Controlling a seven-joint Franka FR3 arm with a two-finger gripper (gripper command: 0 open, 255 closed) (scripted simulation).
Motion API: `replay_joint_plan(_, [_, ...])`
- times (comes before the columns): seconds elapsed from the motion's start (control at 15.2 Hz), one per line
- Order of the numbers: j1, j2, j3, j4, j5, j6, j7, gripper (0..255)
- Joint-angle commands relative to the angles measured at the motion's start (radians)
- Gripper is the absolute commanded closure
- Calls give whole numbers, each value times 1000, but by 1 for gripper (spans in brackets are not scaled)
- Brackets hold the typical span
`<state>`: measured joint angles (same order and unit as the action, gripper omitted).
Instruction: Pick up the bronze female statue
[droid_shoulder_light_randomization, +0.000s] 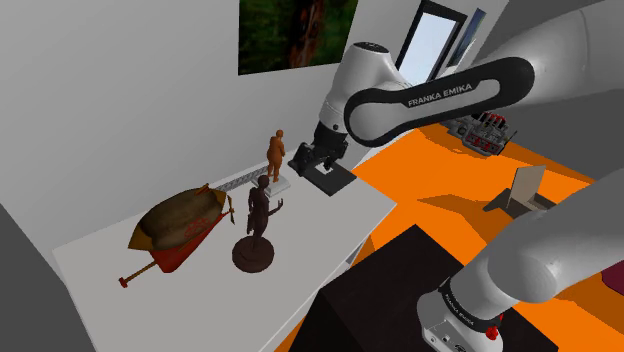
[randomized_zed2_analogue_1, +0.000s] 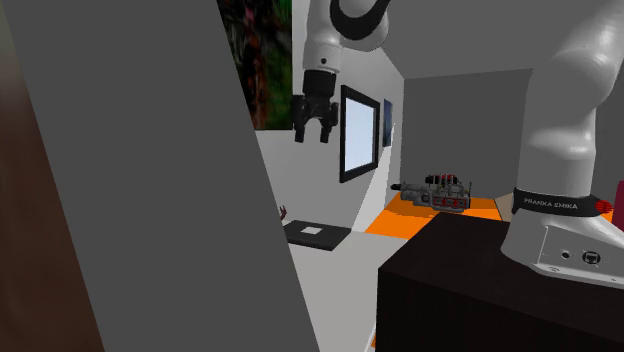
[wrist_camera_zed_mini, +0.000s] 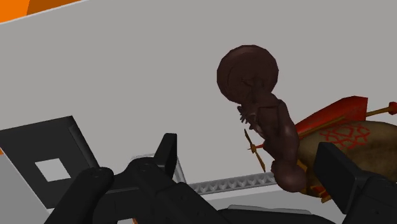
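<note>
Gripper (randomized_zed2_analogue_1: 314, 131) spread wide and empty, touching nothing, above the grey table (droid_shoulder_light_randomization: 335, 212). The dark brown statue (droid_shoulder_light_randomization: 258, 212) stands upright on its round base, at the gripper's 8 o'clock in the shoulder view.

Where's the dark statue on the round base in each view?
Shoulder view: statue on the table, right of the red cart.
Second exterior view: hidden behind the grey wall.
Wrist view: statue ahead of the fingers, beside the cart.
Shared landmark: black slab with white square.
</note>
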<state>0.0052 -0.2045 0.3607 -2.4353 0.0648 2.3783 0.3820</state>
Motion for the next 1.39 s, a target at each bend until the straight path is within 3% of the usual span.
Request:
replay_joint_plan(0.0, [-8,91,29,37,-47,52,71,0])
replay_joint_plan(0.33, [2,309,54,155,-209,131,260,0])
replay_joint_plan(0.73, [90,562,-1,345,-383,166,454,0])
replay_joint_plan(1.32, [119,640,-41,344,-440,241,499,0])
